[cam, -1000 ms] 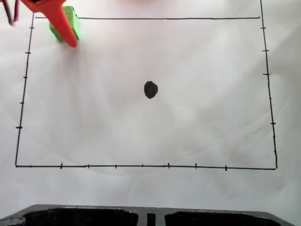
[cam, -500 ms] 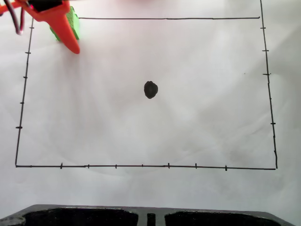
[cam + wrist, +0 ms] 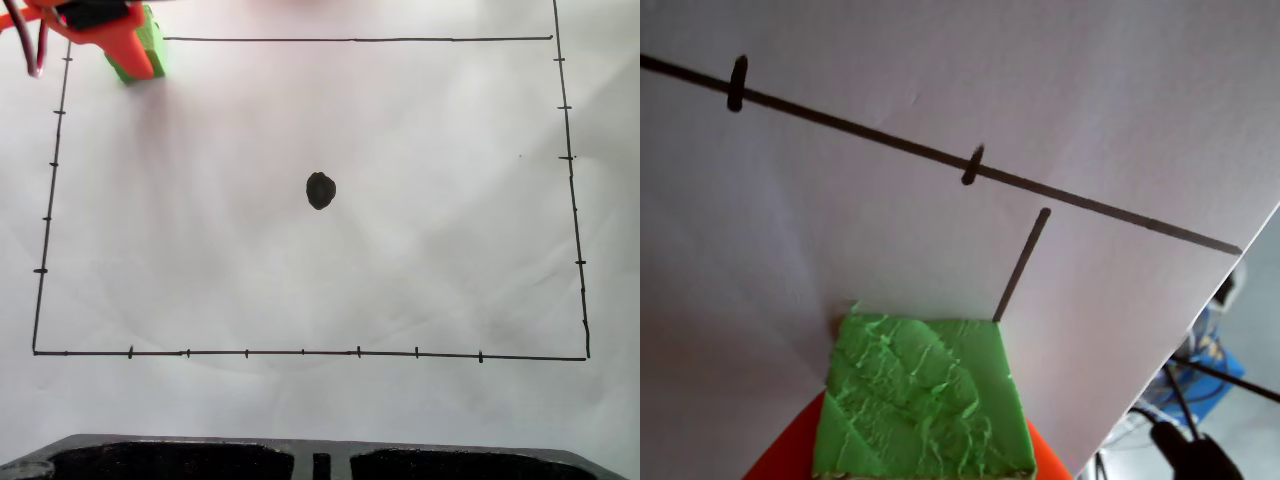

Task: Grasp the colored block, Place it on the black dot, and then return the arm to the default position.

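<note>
The green block sits on the white paper at the top left corner of the drawn rectangle. My orange gripper comes down over it from the top left edge of the fixed view, and one finger covers the block's left part. In the wrist view the block fills the bottom centre, with orange showing against both of its lower sides, so the gripper stands shut on it. The black dot lies bare in the middle of the rectangle, far to the lower right of the block.
A thin black border with tick marks frames the paper. A dark tray-like object runs along the bottom edge of the fixed view. In the wrist view, cables lie past the paper's edge at the lower right.
The orange finger, which pointed down past the block's lower right, has drawn back up and left against the block. The block and the dot have stayed in place.
</note>
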`<control>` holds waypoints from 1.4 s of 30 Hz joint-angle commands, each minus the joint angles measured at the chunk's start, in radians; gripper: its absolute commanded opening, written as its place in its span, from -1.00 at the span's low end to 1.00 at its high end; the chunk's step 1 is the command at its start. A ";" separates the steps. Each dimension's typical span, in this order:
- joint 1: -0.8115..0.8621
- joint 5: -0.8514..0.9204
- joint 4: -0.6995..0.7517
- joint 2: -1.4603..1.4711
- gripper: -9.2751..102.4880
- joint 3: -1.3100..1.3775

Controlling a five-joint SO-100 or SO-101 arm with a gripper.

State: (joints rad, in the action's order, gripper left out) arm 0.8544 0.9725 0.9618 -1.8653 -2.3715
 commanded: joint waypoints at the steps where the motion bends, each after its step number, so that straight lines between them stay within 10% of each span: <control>1: -0.003 -0.018 -0.017 -0.005 -0.71 0.003; 42: -0.861 -1.155 0.259 0.133 -0.74 0.463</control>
State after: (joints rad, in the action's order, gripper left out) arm 0.0337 -0.1657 1.2318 -1.7365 -1.9620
